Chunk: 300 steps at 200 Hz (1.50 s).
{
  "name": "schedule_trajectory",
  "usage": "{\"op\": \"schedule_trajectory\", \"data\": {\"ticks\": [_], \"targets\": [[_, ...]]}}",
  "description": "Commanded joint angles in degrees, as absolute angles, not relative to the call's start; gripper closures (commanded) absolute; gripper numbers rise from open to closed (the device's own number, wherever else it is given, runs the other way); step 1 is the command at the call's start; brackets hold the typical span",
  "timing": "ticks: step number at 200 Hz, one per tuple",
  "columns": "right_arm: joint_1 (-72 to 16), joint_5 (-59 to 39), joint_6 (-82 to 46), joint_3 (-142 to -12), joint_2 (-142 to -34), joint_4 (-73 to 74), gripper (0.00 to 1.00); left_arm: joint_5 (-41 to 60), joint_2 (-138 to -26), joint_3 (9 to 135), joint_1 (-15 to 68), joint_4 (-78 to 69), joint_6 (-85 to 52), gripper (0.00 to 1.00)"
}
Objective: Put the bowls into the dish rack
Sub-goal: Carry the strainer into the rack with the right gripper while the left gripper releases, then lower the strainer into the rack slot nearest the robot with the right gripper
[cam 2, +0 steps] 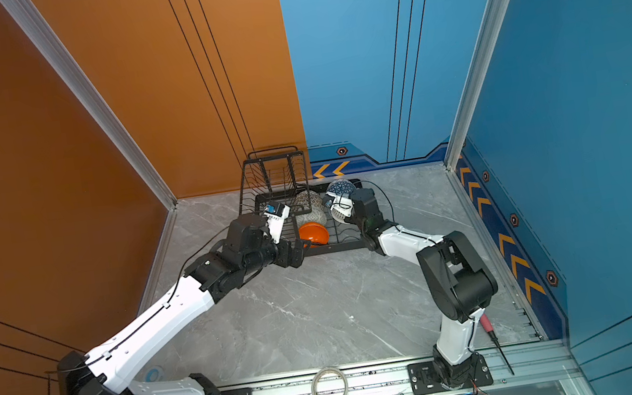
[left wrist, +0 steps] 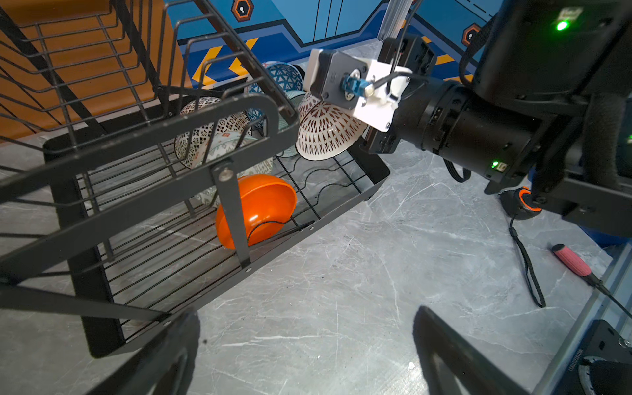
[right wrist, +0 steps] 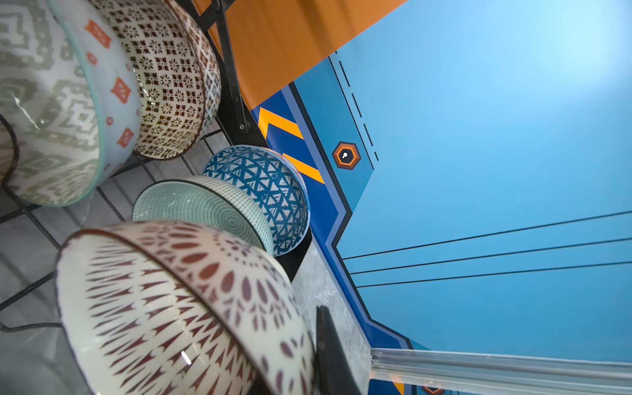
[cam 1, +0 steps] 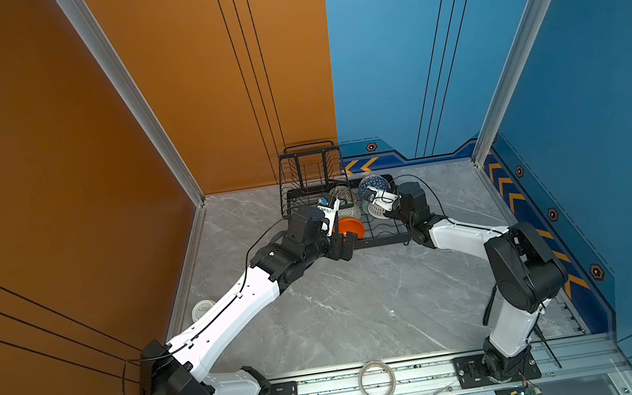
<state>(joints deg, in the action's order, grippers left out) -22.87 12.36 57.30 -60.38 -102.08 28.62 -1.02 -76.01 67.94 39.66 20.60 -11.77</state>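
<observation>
The black wire dish rack (cam 1: 383, 241) (left wrist: 342, 205) stands at the back centre. On its lower tray lie the orange bowl (cam 1: 351, 227) (left wrist: 260, 205), the maze-patterned bowl (right wrist: 51, 102), the lattice bowl (right wrist: 171, 85), the mint bowl (right wrist: 205, 205) and the blue triangle bowl (cam 1: 371, 184) (right wrist: 270, 191). My right gripper (cam 1: 387, 209) (right wrist: 316, 345) is shut on the rim of the white dark-dotted bowl (right wrist: 171, 307) (left wrist: 325, 133), tilted over the tray's right part. My left gripper (cam 1: 348, 244) (left wrist: 307, 355) is open and empty over the table, beside the rack's front edge near the orange bowl.
A white lidded jar (cam 1: 203, 309) sits by the left wall, partly behind my left arm. A pale tape ring (cam 1: 376, 381) lies on the front rail. A red-handled screwdriver (cam 2: 493, 337) lies by my right arm's base. The rack's raised basket (cam 1: 310, 165) holds nothing.
</observation>
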Motion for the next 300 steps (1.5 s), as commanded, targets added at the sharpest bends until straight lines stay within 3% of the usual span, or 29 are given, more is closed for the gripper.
{"op": "schedule_trajectory", "data": {"ticks": [1,88,300], "targets": [[-23.38,15.28,61.99,-59.77,-103.23,40.45,1.00,0.00,-74.43,67.04,38.85,20.13,-11.69,0.02],[-24.78,19.88,66.61,-57.86,-109.72,54.07,1.00,0.43,-73.25,65.75,37.92,20.04,-12.06,0.02],[-25.66,20.55,66.64,-51.42,-111.58,57.55,1.00,1.41,-72.15,64.36,37.11,19.61,-12.61,0.02]]}}
